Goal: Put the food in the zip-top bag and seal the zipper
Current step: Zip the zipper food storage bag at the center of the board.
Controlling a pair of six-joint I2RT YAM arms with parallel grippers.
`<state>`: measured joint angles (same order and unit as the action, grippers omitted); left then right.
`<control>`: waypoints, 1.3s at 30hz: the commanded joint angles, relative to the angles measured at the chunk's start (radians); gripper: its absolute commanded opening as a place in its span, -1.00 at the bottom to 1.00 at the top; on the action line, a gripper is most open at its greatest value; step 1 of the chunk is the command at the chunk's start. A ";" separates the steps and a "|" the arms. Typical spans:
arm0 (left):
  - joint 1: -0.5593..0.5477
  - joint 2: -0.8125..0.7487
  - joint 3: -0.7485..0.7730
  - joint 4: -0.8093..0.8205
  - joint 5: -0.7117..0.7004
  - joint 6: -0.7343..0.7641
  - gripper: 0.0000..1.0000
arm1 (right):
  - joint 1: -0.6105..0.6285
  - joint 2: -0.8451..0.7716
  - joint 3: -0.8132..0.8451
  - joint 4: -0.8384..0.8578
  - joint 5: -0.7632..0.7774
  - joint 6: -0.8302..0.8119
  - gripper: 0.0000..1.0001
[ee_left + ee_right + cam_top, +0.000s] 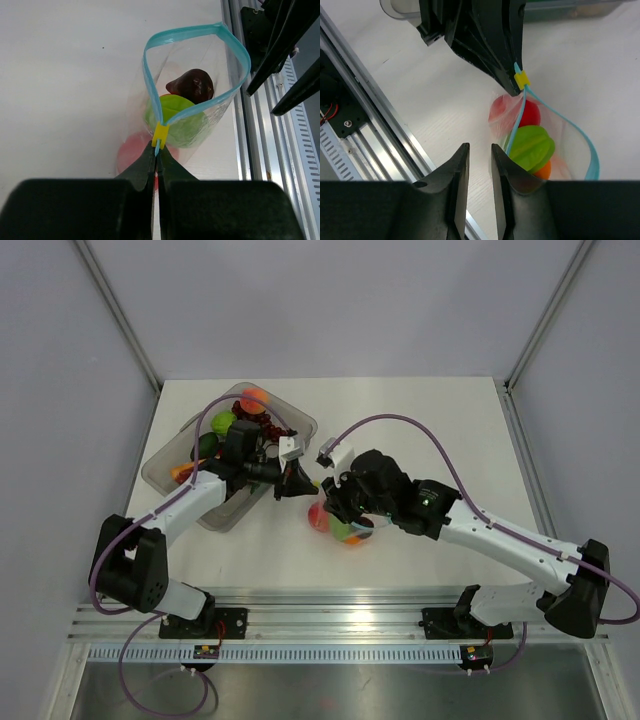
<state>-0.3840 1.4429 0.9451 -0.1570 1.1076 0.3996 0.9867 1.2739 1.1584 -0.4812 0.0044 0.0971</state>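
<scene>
Left tool (155,150) is clenched on the near end of the light-blue zipper (186,33), beside its yellow slider (160,134). The zip-top bag (217,117) stretches straight ahead of the tips on the counter (60,75), mouth gaping, food (180,117) inside. Right tool (479,150) sits just beside the bag, released and empty.

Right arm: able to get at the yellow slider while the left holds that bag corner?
Probably yes, but tight. The right gripper, jaws apart, sits beside the zip-top bag with nothing between it and the yellow slider; the left gripper, shut on the zipper just behind the slider, crowds it.
</scene>
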 commanded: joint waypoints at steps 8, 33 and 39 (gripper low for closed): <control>0.000 -0.068 0.032 -0.065 0.084 0.119 -1.00 | -0.020 -0.067 0.021 0.161 -0.042 -0.266 -0.29; 0.000 -0.041 0.070 -0.124 0.150 0.176 -1.00 | -0.164 0.057 -0.046 0.296 -0.457 -0.447 -0.25; 0.000 -0.030 0.078 -0.128 0.152 0.165 -1.00 | -0.168 0.081 -0.031 0.331 -0.498 -0.425 -0.33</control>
<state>-0.3801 1.4109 0.9733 -0.3138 1.2083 0.5495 0.8253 1.3441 1.0737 -0.2211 -0.4309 -0.3336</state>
